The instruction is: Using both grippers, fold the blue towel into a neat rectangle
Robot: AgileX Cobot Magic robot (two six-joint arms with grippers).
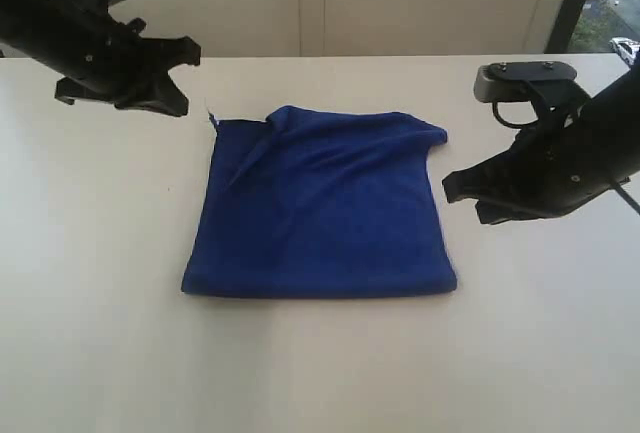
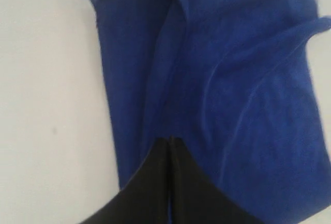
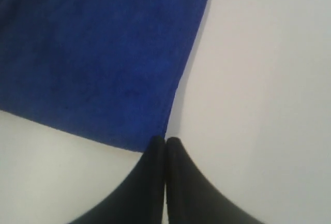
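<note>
The blue towel (image 1: 320, 208) lies folded over on the white table, roughly square, with a rumpled ridge along its far edge and a loose thread at its far left corner. My left gripper (image 1: 185, 53) hovers off that far left corner, raised above the table, jaws pressed together on nothing. In the left wrist view the towel (image 2: 222, 79) fills most of the picture beyond the shut left gripper (image 2: 170, 140). My right gripper (image 1: 452, 188) floats just right of the towel's right edge, shut and empty. The right wrist view shows the towel (image 3: 98, 53) corner just past the right gripper (image 3: 165, 140).
The white table (image 1: 320, 373) stretches all round the towel. A pale wall stands behind its far edge, with a window strip (image 1: 605, 3) at the far right. A tiny dark speck (image 1: 168, 190) marks the table left of the towel.
</note>
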